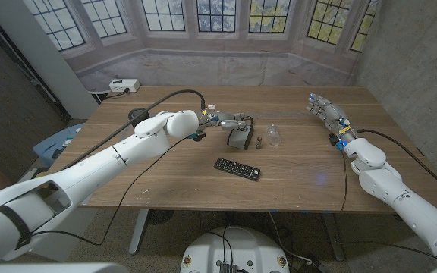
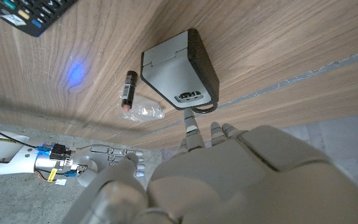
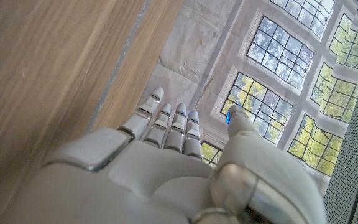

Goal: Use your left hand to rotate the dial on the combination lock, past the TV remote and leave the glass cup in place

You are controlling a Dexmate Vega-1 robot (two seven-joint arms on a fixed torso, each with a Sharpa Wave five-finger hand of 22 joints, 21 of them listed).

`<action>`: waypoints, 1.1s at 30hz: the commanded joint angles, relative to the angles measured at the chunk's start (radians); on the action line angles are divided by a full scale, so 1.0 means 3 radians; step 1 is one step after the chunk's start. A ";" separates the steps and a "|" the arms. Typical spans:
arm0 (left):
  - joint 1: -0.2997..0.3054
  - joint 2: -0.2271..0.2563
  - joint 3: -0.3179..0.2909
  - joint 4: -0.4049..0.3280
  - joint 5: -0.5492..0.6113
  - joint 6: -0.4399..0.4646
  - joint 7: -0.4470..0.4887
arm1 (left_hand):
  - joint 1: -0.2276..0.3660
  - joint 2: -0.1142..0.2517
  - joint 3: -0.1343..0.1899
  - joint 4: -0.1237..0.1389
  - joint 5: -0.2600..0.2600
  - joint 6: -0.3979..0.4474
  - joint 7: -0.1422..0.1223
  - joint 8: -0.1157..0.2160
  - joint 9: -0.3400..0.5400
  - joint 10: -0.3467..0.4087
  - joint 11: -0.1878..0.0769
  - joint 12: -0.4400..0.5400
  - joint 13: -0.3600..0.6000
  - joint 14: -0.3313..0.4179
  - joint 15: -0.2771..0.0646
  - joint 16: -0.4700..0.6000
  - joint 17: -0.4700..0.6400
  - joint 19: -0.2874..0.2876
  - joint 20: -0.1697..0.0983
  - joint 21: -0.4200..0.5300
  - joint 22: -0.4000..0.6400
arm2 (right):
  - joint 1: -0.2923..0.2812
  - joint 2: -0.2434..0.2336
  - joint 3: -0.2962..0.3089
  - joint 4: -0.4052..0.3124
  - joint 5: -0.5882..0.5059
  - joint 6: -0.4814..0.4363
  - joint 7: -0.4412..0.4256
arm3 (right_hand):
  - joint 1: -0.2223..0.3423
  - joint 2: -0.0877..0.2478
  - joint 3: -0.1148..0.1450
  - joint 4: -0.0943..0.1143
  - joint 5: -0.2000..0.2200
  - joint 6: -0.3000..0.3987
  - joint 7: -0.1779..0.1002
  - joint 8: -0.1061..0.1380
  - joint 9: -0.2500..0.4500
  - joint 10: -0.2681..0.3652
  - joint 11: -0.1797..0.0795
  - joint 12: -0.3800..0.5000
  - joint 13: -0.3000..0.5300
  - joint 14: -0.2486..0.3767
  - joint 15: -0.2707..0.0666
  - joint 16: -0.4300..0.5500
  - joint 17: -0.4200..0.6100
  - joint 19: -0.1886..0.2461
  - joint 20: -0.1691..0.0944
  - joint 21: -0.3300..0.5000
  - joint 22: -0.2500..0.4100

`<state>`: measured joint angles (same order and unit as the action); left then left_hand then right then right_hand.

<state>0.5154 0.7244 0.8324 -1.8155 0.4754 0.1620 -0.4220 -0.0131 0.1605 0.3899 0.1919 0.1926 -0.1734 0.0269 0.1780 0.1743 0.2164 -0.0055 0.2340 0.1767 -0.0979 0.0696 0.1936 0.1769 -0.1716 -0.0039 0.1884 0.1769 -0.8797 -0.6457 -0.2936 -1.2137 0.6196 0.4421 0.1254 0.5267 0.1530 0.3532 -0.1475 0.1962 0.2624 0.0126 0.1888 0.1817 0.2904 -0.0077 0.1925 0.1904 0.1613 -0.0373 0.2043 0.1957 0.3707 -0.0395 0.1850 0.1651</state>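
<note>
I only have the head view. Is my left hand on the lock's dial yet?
Observer: Not quite. The left wrist view shows one fingertip just reaching the end of the combination lock beside its dial panel, and the left hand grips nothing.
Operator: Is the glass cup clear of the lock?
Observer: Yes. The glass cup is apart from the lock, with a small dark tube beside it.
Operator: And my right hand?
Observer: In the right wrist view the right hand has its fingers straight and holds nothing.
</note>
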 commanded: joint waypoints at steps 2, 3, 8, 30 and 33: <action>-0.0088 -0.0065 0.0120 0.0008 0.0312 0.0086 -0.0076 | 0.0005 0.0022 -0.0014 0.0002 0.0015 -0.0052 0.0008 0.0018 0.0007 0.0053 -0.0013 0.0019 0.0008 0.0012 -0.0001 0.0005 0.0002 -0.0234 -0.0018 -0.0004 0.0006 | 0.0009 0.0018 -0.0004 0.0051 0.0009 0.0009 0.0014 | 0.0044 0.0000 0.0006 -0.0016 0.0019 0.0018 0.0007 0.0010 0.0003 0.0016 0.0033 0.0007 0.0004 -0.0001 -0.0053 0.0014 0.0010 0.0035 -0.0049 0.0018 0.0010; -0.0097 -0.0074 0.0129 0.0014 0.0334 0.0086 -0.0080 | 0.0004 0.0021 -0.0016 0.0003 0.0015 -0.0053 0.0009 0.0019 0.0007 0.0059 -0.0024 0.0018 0.0008 0.0014 0.0000 0.0005 0.0002 -0.0235 -0.0020 -0.0003 0.0006 | 0.0011 0.0019 -0.0005 0.0058 0.0009 0.0012 0.0017 | 0.0044 0.0000 0.0006 -0.0016 0.0019 0.0019 0.0007 0.0010 0.0003 0.0015 0.0030 0.0007 0.0004 -0.0003 -0.0052 0.0013 0.0010 0.0034 -0.0049 0.0017 0.0010; -0.0143 -0.0115 0.0159 0.0053 0.0406 0.0061 -0.0109 | 0.0000 0.0019 -0.0027 0.0005 0.0015 -0.0067 -0.0008 0.0015 0.0007 0.0105 -0.0026 0.0020 0.0007 0.0023 0.0000 0.0007 0.0002 -0.0247 -0.0017 -0.0001 0.0007 | 0.0035 0.0037 -0.0012 0.0107 0.0016 0.0025 0.0044 | 0.0045 0.0000 0.0005 -0.0015 0.0018 0.0018 0.0010 0.0009 0.0003 0.0013 0.0022 0.0006 0.0004 -0.0004 -0.0055 0.0013 0.0010 0.0034 -0.0047 0.0017 0.0010; -0.0198 -0.0181 0.0213 0.0060 0.0560 0.0021 -0.0237 | -0.0001 0.0018 -0.0077 0.0004 0.0018 -0.0096 -0.0036 0.0018 0.0007 0.0436 -0.0106 0.0059 0.0011 0.0154 -0.0037 0.0039 -0.0002 -0.0274 -0.0011 0.0015 0.0006 | 0.0043 0.0066 0.0001 0.0207 0.0047 0.0104 0.0086 | 0.0049 -0.0001 0.0001 -0.0012 0.0018 0.0025 0.0009 0.0010 0.0003 0.0014 0.0032 0.0007 0.0005 -0.0003 -0.0053 0.0015 0.0011 0.0033 -0.0045 0.0016 0.0010; -0.0219 -0.0187 0.0234 0.0057 0.0615 0.0043 -0.0288 | -0.0001 0.0018 -0.0082 0.0005 0.0019 -0.0103 -0.0053 0.0016 0.0007 0.0444 -0.0113 0.0051 0.0011 0.0166 -0.0041 0.0041 -0.0002 -0.0276 -0.0015 0.0016 0.0006 | 0.0046 0.0071 0.0004 0.0222 0.0052 0.0118 0.0094 | 0.0050 -0.0001 0.0001 -0.0011 0.0018 0.0026 0.0009 0.0010 0.0003 0.0011 0.0027 0.0005 0.0005 -0.0006 -0.0052 0.0015 0.0012 0.0033 -0.0046 0.0016 0.0010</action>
<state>0.4614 0.6742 0.8894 -1.7925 0.6235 0.1705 -0.4791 -0.0131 0.1604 0.3664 0.1933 0.1925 -0.1734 0.0194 0.1780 0.1743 0.3415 -0.0376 0.2419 0.1770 -0.0550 0.0518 0.2013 0.1770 -0.1716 -0.0037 0.1888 0.1770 -0.8666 -0.6282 -0.2957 -1.1595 0.6307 0.4661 0.1477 0.5306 0.1490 0.3532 -0.1475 0.1962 0.2624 0.0126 0.1888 0.1817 0.2924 -0.0057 0.1925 0.1904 0.1613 -0.0373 0.2043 0.1980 0.3707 -0.0394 0.1850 0.1651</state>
